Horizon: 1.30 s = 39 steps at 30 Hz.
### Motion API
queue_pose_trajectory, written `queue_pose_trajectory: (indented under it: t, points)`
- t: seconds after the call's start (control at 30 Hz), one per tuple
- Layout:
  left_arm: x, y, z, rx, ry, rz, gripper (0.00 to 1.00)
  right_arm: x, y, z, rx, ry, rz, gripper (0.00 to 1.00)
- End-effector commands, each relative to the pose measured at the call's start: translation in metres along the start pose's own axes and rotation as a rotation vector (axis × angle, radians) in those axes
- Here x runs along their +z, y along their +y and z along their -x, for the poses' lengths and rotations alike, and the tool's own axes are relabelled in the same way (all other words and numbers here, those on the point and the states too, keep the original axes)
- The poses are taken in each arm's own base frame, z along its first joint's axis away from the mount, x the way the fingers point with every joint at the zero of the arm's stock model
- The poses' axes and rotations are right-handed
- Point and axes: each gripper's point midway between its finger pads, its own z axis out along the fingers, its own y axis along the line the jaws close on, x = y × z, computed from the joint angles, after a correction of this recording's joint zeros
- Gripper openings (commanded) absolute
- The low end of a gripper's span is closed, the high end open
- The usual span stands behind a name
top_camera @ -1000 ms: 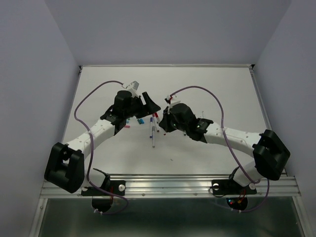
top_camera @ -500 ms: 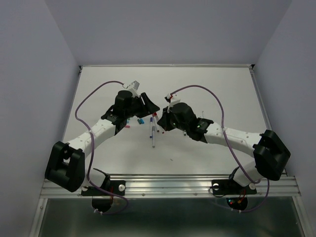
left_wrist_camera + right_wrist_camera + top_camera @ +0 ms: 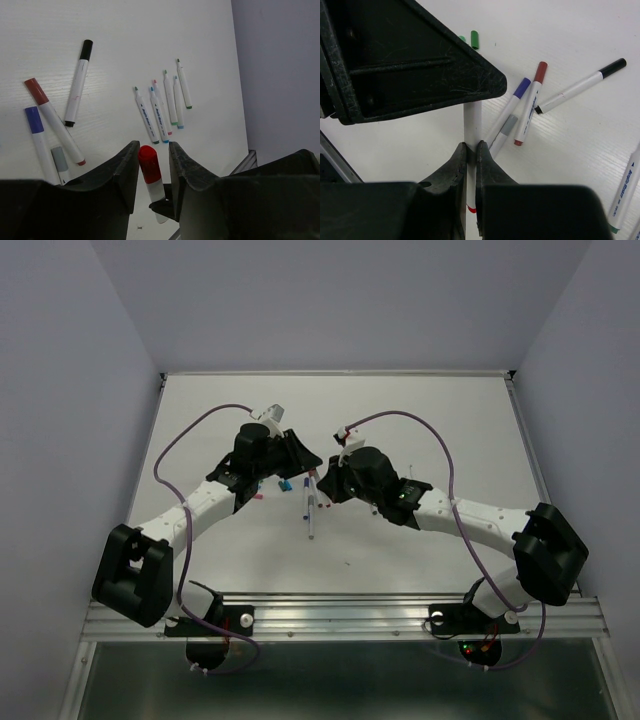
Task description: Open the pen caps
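Observation:
My right gripper [image 3: 471, 145] is shut on the white barrel of a pen [image 3: 472, 122] and holds it up off the table. Its red pen cap [image 3: 148, 161] points into my left gripper [image 3: 152, 145]. The left fingers [image 3: 125, 165] stand on either side of that cap, one close against it and the other a small gap away, so this gripper is open. In the top view, the left gripper [image 3: 303, 454] and right gripper [image 3: 322, 478] meet mid-table. Capped pens in black [image 3: 79, 85], dark red [image 3: 52, 119], blue [image 3: 37, 135] and grey [image 3: 60, 162] lie on the table.
Several uncapped pens [image 3: 162, 105] lie side by side on the white table [image 3: 420, 420]. Loose green caps [image 3: 474, 39] lie beyond the left gripper. Small blue and teal caps [image 3: 283, 483] sit under the left arm. The metal rail [image 3: 340, 615] runs along the near edge.
My left gripper's jaws have narrowed from wide open to close around the red cap, and it has shifted slightly toward the right gripper. The right gripper keeps its hold on the pen.

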Motion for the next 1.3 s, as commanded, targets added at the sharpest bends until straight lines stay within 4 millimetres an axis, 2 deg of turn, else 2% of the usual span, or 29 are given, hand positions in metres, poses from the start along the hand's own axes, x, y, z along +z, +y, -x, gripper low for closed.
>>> queue_pose_trajectory:
  t: [0.0,0.2,0.33,0.37,0.53,0.63,0.67,0.7,0.73,0.8,0.87,1.0,1.1,1.2,1.23,1.27]
  points:
    - [-0.002,-0.022,0.017,0.028,-0.050,-0.067,0.34,-0.005,0.011,0.033,-0.010,-0.098,0.040,0.01]
    - [-0.002,-0.024,0.022,0.024,-0.070,-0.064,0.24,-0.006,0.017,0.020,-0.055,-0.053,0.097,0.01]
    - [0.001,-0.023,0.028,0.023,-0.086,-0.043,0.02,-0.010,0.026,0.000,-0.096,0.011,0.180,0.01]
    - [0.002,-0.023,0.030,0.023,-0.090,-0.038,0.00,-0.012,0.030,-0.007,-0.112,0.037,0.215,0.01]
    - [0.009,-0.025,0.048,0.017,-0.139,-0.014,0.00,-0.021,0.037,-0.051,-0.096,0.204,0.310,0.01]
    - [0.013,-0.022,0.078,0.017,-0.211,0.029,0.00,-0.035,0.041,-0.096,-0.049,0.358,0.371,0.01]
    - [0.017,-0.018,0.086,0.021,-0.227,0.043,0.00,-0.045,0.035,-0.117,-0.006,0.428,0.360,0.01]
    - [0.015,-0.022,0.106,0.025,-0.269,0.044,0.00,-0.052,0.039,-0.129,-0.005,0.466,0.381,0.01]
    - [0.015,-0.020,0.117,0.021,-0.296,0.059,0.00,-0.060,0.046,-0.140,-0.014,0.494,0.398,0.01]
    - [0.017,-0.023,0.139,0.022,-0.335,0.056,0.00,-0.074,0.046,-0.160,-0.016,0.549,0.386,0.01]
    - [0.017,-0.019,0.157,0.016,-0.373,0.070,0.00,-0.086,0.054,-0.172,0.010,0.594,0.418,0.01]
    - [0.016,-0.014,0.178,-0.020,-0.411,0.053,0.00,-0.098,0.056,-0.179,0.072,0.619,0.434,0.01]
    - [0.011,-0.012,0.181,-0.020,-0.417,0.055,0.00,-0.099,0.048,-0.178,0.084,0.596,0.382,0.01]
    - [0.006,-0.007,0.178,-0.013,-0.414,0.081,0.00,-0.084,0.030,-0.157,0.082,0.488,0.230,0.01]
    - [0.005,0.003,0.171,-0.017,-0.400,0.116,0.00,-0.081,0.025,-0.151,0.074,0.461,0.191,0.01]
    - [0.004,0.009,0.167,-0.017,-0.393,0.140,0.00,-0.072,0.010,-0.138,0.073,0.412,0.103,0.01]
